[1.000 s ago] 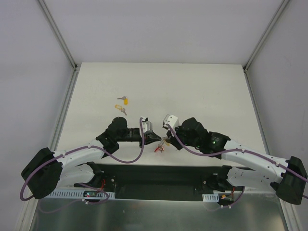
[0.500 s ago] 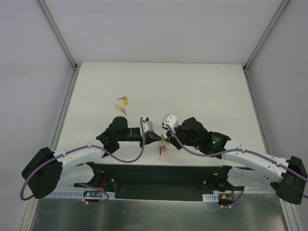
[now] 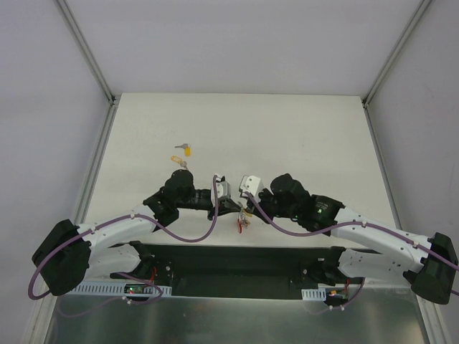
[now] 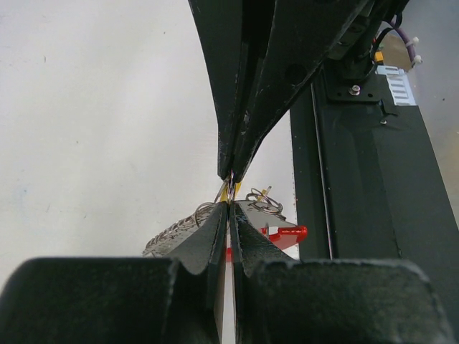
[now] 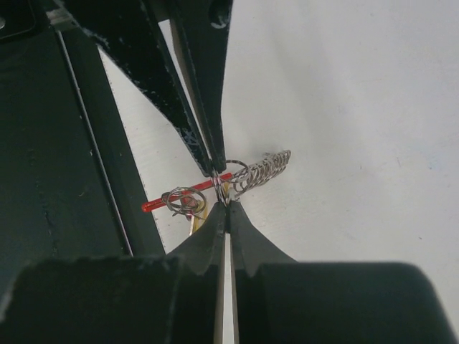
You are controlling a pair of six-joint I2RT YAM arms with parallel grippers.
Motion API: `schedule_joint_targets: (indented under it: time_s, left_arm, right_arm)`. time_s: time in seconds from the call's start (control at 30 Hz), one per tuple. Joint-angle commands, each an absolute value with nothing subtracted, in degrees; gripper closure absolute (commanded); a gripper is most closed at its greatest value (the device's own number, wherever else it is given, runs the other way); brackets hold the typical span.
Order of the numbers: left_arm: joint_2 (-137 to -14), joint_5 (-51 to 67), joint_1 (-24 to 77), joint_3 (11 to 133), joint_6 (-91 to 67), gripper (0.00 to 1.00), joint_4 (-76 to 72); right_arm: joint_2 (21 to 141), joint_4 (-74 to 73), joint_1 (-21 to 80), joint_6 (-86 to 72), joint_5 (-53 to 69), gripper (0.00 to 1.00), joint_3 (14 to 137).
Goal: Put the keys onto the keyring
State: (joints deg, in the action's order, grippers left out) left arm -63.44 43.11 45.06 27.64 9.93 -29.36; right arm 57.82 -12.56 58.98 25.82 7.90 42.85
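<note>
My left gripper (image 3: 235,208) and my right gripper (image 3: 247,209) meet tip to tip near the table's front edge, and both are shut. In the left wrist view my gripper (image 4: 229,203) pinches a yellow-headed key (image 4: 224,192), with the right fingers (image 4: 247,107) coming down onto it. In the right wrist view my gripper (image 5: 224,203) is shut on a small silver ring of the keyring (image 5: 262,170), whose red clip (image 5: 161,204) and ribbed strap stick out to either side. The keyring also shows in the top view (image 3: 243,222) and the left wrist view (image 4: 287,234). Two more keys (image 3: 186,149) (image 3: 179,161) lie on the table further back, left of centre.
The black base plate (image 3: 237,265) runs along the table's front edge in front of the keyring, and shows in the left wrist view (image 4: 358,179). Metal frame rails (image 3: 97,150) (image 3: 380,150) border the white table on both sides.
The left gripper has barely moved, and its tips were already close to the right gripper's. The keyring has shifted slightly right between them. The two loose keys have not moved.
</note>
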Motion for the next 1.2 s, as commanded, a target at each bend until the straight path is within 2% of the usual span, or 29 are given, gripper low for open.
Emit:
schedule_joint_targets:
  time_s: [0.0, 0.6, 1.1, 1.17]
  left_arm:
    - [-62.93, 46.76, 45.79, 30.58, 14.49, 1.0, -25.58]
    - [-67.41, 51.94, 44.21, 36.29, 19.51, 1.0, -21.27]
    - [-66.01, 56.08, 44.21, 36.04, 19.51, 0.96, -21.09]
    - [-65.57, 56.25, 44.21, 35.6, 19.42, 1.0, -21.18]
  right_arm:
    - [56.6, -10.71, 59.68, 29.97, 14.93, 0.99, 46.41]
    - [58.01, -15.73, 60.56, 32.87, 22.76, 0.99, 49.83]
    - [60.47, -13.36, 60.64, 26.99, 13.46, 0.99, 48.78]
    - [60.64, -13.71, 60.64, 26.72, 12.05, 0.99, 48.87]
